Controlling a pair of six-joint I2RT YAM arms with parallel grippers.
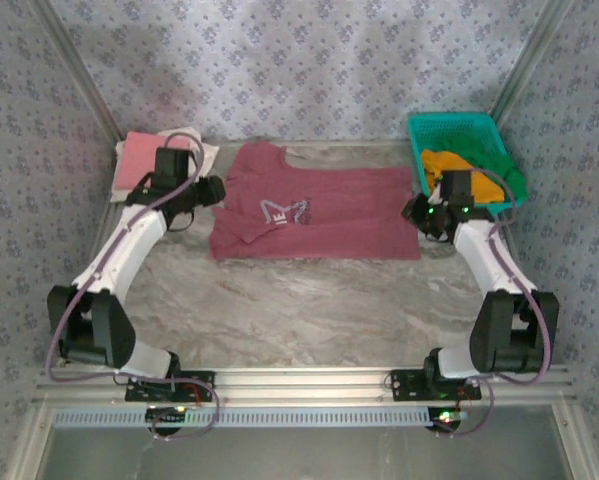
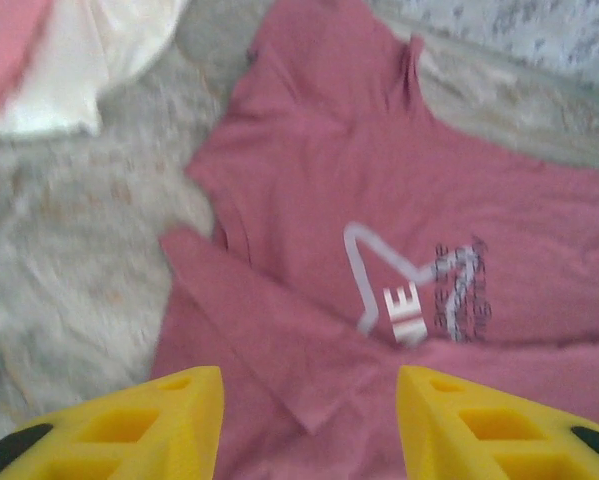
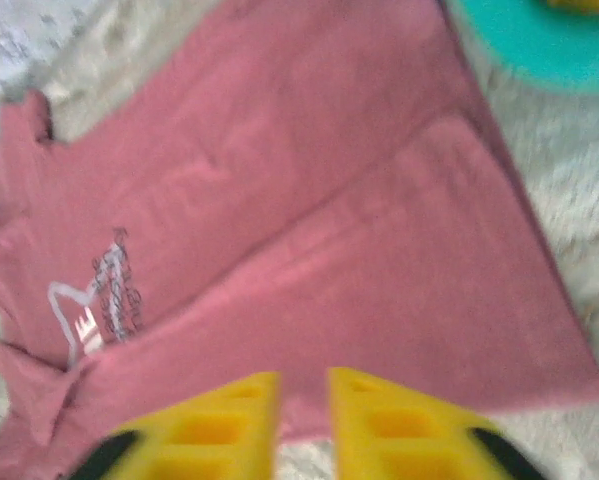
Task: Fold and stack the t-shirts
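Top external view, as I stand over the rig: a maroon cotton t-shirt with a white star print (image 1: 314,215) lies sideways across the far half of the grey marble-patterned tabletop (image 1: 309,310), neck end toward the left arm and hem toward the right. Its near long edge looks turned over onto the body, so I take it the fold is partly made. The left gripper (image 1: 211,190) hangs over the neck end with its yellow fingers (image 2: 159,420) spread wide and nothing between them. The right gripper (image 1: 419,215) hangs over the hem corner, its fingers drawn close with a narrow slit between, gripping nothing. One arm at each end suits lifting both ends of a long edge together. Beyond the left gripper a folded pink tee (image 1: 137,160) sits on a folded cream tee (image 1: 194,150), likely the finished stack. At the far right, a teal plastic mesh basket (image 1: 464,132) holds a crumpled orange tee (image 1: 454,165) and a green one (image 1: 511,180). The hem ends just beside the basket, so room is tight there. The near tabletop offers bare room for folding toward the arms.
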